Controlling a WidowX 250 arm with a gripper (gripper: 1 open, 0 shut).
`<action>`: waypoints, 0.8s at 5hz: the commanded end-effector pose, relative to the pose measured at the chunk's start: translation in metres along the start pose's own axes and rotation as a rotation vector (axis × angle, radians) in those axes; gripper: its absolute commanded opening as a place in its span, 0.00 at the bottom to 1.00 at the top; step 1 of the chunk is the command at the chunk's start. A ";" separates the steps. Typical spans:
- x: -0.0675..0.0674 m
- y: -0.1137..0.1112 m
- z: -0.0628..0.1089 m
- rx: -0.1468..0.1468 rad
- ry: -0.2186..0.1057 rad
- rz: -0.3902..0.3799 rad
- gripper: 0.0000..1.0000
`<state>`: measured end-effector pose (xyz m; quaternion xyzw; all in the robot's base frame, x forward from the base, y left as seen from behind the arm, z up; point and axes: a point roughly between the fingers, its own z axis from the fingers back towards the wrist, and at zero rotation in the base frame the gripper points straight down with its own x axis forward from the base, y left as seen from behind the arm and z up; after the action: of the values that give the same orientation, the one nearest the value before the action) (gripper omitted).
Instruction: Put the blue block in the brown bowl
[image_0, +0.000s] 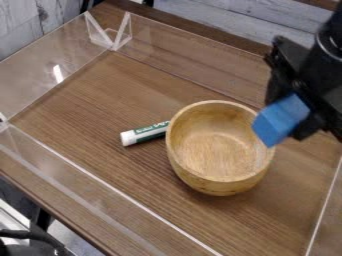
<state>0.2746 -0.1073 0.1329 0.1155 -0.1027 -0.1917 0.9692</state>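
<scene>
The round light-brown wooden bowl (221, 172) rests upright on the wooden tabletop (96, 143). The black gripper (290, 98) is clamped narrowly on the bright-blue rectangular block (278, 120), which sits directly at its fingertips, raised, long axis tilted in the view. The block overlaps the bowl's upper-right rim in view; clearance over the rim cannot be determined. Assessed next move: a short shift toward the bowl's centre, then release.
</scene>
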 end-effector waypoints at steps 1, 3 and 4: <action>0.005 0.009 0.015 0.002 -0.083 0.017 0.00; 0.006 0.012 0.009 0.003 -0.127 0.023 0.00; 0.007 0.013 0.008 0.004 -0.157 0.023 0.00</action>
<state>0.2791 -0.1028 0.1267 0.1071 -0.1493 -0.1968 0.9631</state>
